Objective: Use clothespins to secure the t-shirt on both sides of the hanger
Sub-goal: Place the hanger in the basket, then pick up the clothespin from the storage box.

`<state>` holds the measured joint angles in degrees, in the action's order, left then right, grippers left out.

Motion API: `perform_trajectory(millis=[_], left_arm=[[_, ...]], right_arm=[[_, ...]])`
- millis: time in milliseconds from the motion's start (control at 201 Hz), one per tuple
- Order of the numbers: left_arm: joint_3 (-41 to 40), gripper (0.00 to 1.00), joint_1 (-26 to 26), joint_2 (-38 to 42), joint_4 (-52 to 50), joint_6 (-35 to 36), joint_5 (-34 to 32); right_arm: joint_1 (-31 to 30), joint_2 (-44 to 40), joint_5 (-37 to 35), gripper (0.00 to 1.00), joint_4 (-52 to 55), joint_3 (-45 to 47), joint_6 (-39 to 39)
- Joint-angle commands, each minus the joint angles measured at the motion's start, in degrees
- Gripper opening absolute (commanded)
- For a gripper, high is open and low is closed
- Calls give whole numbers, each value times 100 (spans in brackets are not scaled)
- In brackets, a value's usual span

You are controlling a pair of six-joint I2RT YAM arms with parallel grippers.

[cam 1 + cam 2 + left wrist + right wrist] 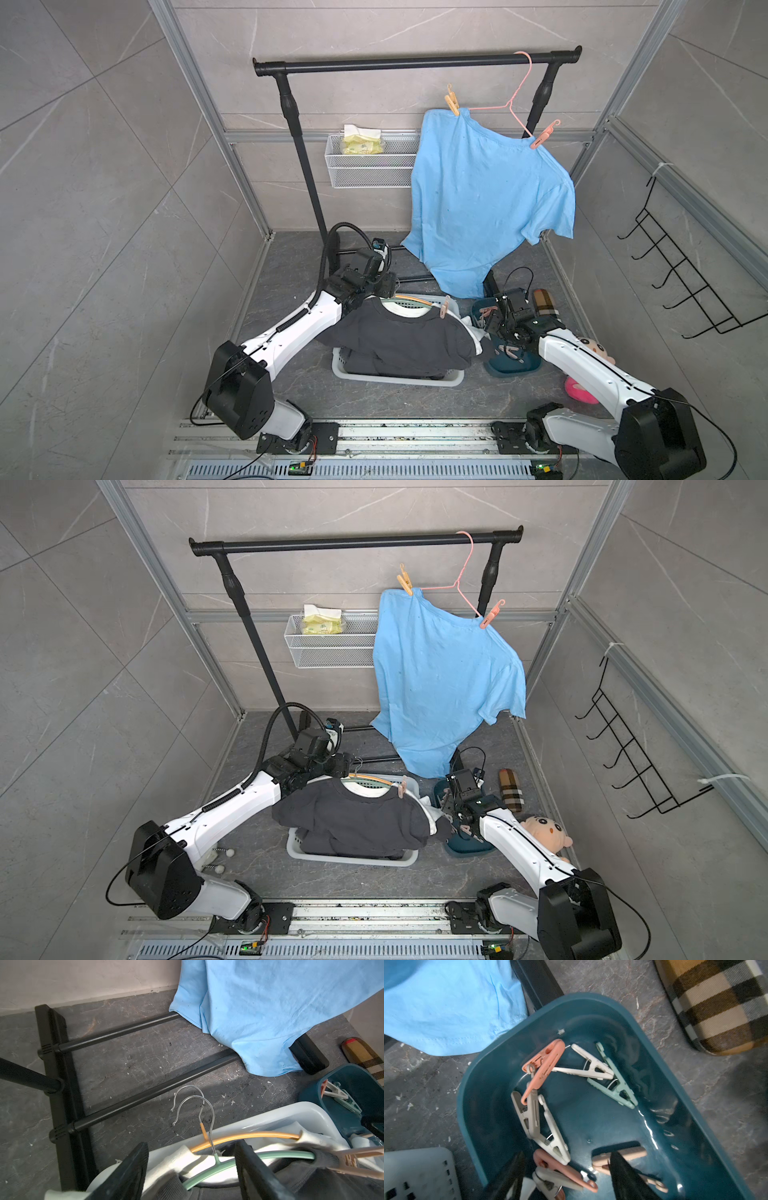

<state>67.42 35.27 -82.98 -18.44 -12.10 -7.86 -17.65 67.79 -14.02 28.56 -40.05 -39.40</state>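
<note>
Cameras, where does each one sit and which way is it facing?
Top views: high above the arm bases, looking down and forward at the rack, blue shirt and basket; left arm and right arm show.
Left wrist: on the left arm, facing the rack's base and hangers in the basket; open left gripper shows.
Right wrist: on the right arm, looking down into the teal bin of clothespins; right gripper tips show.
Shared: both wrist views catch the blue shirt and teal bin.

Dark t-shirt (pixel 399 336) drapes a green hanger (pixel 291 1155) — one tan clothespin (pixel 444 306) clipped on; spare clothespins (pixel 542 1124) jumbled in teal tub (pixel 602 1122).
</note>
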Motion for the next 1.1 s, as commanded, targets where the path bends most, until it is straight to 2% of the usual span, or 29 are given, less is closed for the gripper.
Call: perform_trajectory(millis=[0, 70, 164, 219, 423, 926, 1100], left_arm=[[-209, 76, 2, 288, 302, 415, -158], [-400, 88, -1, 408, 300, 704, -22], [-426, 100, -19, 542, 133, 675, -127], [-502, 100, -75, 666, 158, 643, -14], [-904, 100, -266, 1042, 372, 402, 109], [-939, 100, -302, 1143, 223, 287, -131], [-914, 100, -304, 1096, 182, 291, -32]], right_arm=[[120, 96, 188, 63, -173, 113, 114], [143, 367, 148, 58, -213, 164, 221], [199, 730, 118, 47, -385, 284, 264], [226, 892, 181, 44, -515, 342, 252], [250, 1063, 325, 44, -568, 147, 319], [261, 1414, 567, 44, -949, 162, 240], [264, 1605, 291, 43, -887, 137, 137]])
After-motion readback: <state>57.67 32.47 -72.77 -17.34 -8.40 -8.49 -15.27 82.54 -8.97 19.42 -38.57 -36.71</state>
